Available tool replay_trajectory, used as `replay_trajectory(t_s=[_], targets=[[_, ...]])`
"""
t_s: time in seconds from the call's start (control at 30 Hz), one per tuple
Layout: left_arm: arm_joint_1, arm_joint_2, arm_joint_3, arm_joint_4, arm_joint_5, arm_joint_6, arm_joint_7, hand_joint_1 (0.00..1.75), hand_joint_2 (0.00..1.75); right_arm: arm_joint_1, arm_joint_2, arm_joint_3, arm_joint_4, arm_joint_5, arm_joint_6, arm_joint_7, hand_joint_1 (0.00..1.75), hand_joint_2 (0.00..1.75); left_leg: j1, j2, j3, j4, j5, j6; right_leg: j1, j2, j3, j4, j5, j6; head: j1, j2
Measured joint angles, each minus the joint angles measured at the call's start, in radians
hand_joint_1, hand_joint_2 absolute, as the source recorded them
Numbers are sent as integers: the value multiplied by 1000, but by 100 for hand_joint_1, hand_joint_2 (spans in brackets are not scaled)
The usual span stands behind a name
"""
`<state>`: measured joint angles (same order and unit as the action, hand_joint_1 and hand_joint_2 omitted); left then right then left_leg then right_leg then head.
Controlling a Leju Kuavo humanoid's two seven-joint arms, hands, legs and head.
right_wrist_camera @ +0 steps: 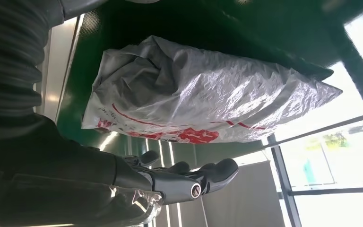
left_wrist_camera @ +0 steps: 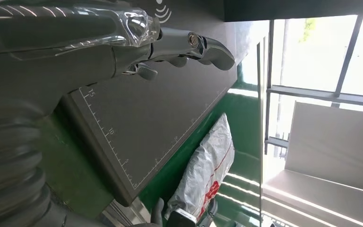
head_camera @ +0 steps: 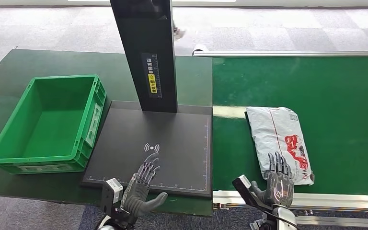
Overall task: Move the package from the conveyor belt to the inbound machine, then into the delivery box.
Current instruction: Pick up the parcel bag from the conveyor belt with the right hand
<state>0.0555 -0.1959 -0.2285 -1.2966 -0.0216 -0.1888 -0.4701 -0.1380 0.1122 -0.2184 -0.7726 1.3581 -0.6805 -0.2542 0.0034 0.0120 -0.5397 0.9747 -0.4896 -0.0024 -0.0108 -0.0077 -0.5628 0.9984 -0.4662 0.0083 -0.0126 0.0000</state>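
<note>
1. From the head view: a white plastic package [head_camera: 280, 141] with red print lies flat on the green conveyor belt [head_camera: 335, 96], near its front rail. Left of the belt sits the inbound machine [head_camera: 158, 143], a flat black plate with a dark upright column [head_camera: 146, 52] rising at its back. Further left on the dark green desk [head_camera: 9, 67] stands a green delivery box [head_camera: 48, 122]. The right hand [head_camera: 279, 179] is over the belt's front edge, fingers spread and holding nothing, fingertips at the near end of the package; contact cannot be told. The left hand [head_camera: 141, 189] is over the plate's front edge, fingers spread, holding nothing. Both arms are cut off at the frame's lower edge.

2. From the left wrist view: the left hand [left_wrist_camera: 123, 47] fills the near field, fingers extended above the black plate [left_wrist_camera: 160, 118], whose edge carries a ruler scale. Past the plate, the package [left_wrist_camera: 208, 165] lies on the belt, partly hidden by the right hand. Bright windows wash out the background.

3. From the right wrist view: the package [right_wrist_camera: 194, 99], crumpled, lies on the belt [right_wrist_camera: 170, 23] just beside the right hand [right_wrist_camera: 179, 182], whose fingers are extended alongside it and hold nothing.
</note>
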Motion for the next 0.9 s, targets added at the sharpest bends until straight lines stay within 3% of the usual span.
replay_trajectory(t_s=[0.23,0.83,0.87,0.9], targets=[[0,6,1,-1,3,5,0,0,175,-19,-23,2,54,-8,-8,50,0,175,0,0,0,0,0,0,0,0,0,0,0,0,0,0],[37,6,11,-46,5,17,10,0,175,-25,-40,-62,94,-10,-8,31,0,175,0,0,0,0,0,0,0,0,0,0,0,0,0,0],[38,6,11,-48,5,17,10,0,175,-25,-40,-64,94,-7,-8,31,3,175,0,0,0,0,0,0,0,0,0,0,0,0,0,0],[39,6,11,-50,5,17,10,0,175,-25,-40,-66,94,-3,-8,31,45,175,0,0,1,0,0,0,0,0,0,0,0,0,0,0]])
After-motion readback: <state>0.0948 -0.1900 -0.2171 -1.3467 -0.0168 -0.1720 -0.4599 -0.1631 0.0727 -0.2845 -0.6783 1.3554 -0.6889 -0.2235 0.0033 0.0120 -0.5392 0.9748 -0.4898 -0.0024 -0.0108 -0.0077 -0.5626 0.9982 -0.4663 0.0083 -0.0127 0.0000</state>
